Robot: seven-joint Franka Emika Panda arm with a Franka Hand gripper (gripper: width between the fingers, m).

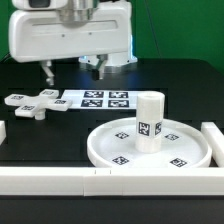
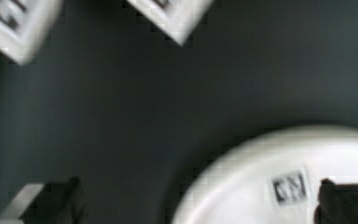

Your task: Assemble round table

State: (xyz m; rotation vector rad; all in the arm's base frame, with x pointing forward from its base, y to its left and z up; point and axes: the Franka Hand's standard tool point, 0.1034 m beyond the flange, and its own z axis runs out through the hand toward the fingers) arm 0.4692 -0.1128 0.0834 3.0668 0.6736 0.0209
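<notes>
Fingers (image 1: pixel 98 68): are hanging above the surface (image 1: pixel 60 140) between 10 and 11 o'clock in the exterior view, over the far edge of the marker board (image 1: pixel 100 99). In the wrist view the fingers (image 2: pixel 44 200) are standing spread apart and released.
Disc (image 1: pixel 150 147): is lying flat on the surface with its rim up, at 4 o'clock in the exterior view. Tags are showing on its floor. In the wrist view, part of the disc (image 2: pixel 282 175) with one tag is showing near one finger.
Post (image 1: pixel 150 120): is standing upright on the disc floor near the middle, with a tag facing the exterior camera.
Cross (image 1: pixel 32 103): is lying flat at 9 o'clock in the exterior view, well apart from the disc and just beside the marker board. Whether the two are touching cannot be told.
Marker board: is lying flat at 11 o'clock from the disc.
Bars (image 1: pixel 60 181): are lying along the 6 o'clock edge, with another at 3 o'clock.
</notes>
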